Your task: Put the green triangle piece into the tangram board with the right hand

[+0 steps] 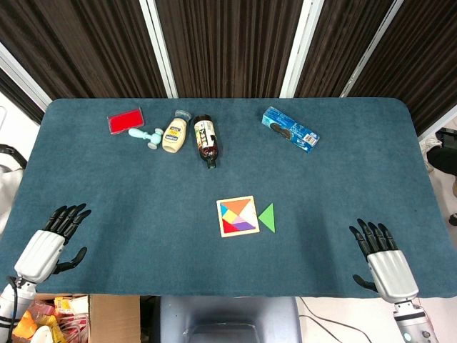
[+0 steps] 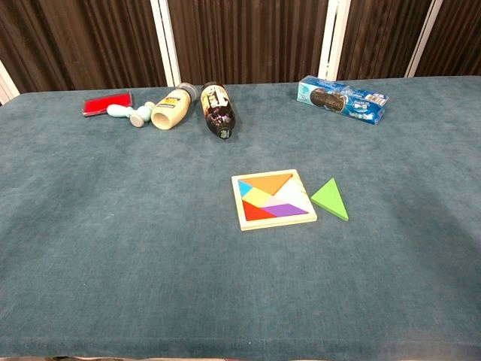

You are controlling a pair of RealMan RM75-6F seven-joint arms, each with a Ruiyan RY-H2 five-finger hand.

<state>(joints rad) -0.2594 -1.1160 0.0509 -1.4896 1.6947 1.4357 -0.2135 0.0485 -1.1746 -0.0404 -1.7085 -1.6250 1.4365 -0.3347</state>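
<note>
Green and flat, the triangular tangram piece point(image 2: 330, 199) is seen lying on the table just beside the right edge of the square wooden tangram board point(image 2: 273, 198), whose empty slot appears to be on that same right side. The black-fingered right hand point(image 1: 382, 256) is held empty near the table's front edge, fingers spread, well apart from the piece; the left hand point(image 1: 53, 236) is likewise spread and idle. The step would best be done by pinching the thin piece at its edges and lowering it level into the gap. A blue-green felt tabletop point(image 2: 113, 248) is backed by dark slatted panels point(image 2: 240, 37).
</note>
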